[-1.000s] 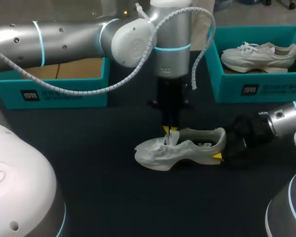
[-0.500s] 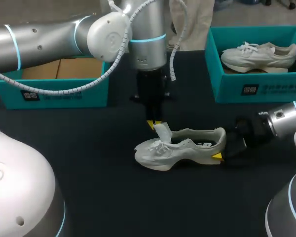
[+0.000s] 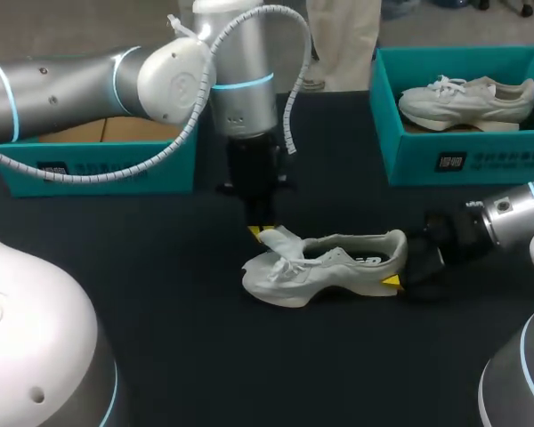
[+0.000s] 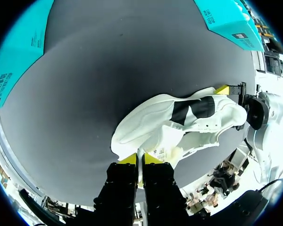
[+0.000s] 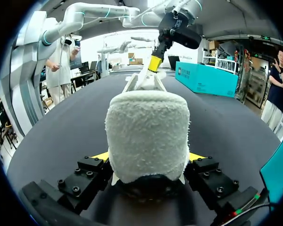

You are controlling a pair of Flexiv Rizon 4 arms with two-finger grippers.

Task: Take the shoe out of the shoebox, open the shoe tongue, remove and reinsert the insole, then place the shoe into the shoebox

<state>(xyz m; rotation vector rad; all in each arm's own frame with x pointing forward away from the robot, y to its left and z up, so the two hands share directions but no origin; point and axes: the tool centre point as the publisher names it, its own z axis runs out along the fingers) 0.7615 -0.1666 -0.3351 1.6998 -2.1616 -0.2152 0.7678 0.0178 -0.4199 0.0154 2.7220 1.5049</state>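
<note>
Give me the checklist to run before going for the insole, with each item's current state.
1. Right gripper shut on the heel of the shoe: ok.
2. Left gripper shut on the tongue: ok.
3. Tongue pulled toward the toe, off the opening: ok.
4. Shoe standing on its sole on the table: ok.
5. Insole loose and reachable: cannot tell, though it is visible.

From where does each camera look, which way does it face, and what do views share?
Head view: above and behind, facing down on the table; left arm and right arm show, left gripper pinching the shoe by its tongue, right gripper at the heel.
Left wrist view: on that wrist, down along its fingers onto the shoe.
Right wrist view: on that wrist, level across the table, heel between its fingers.
Shared: the shoe in all; each wrist view shows the other gripper.
</note>
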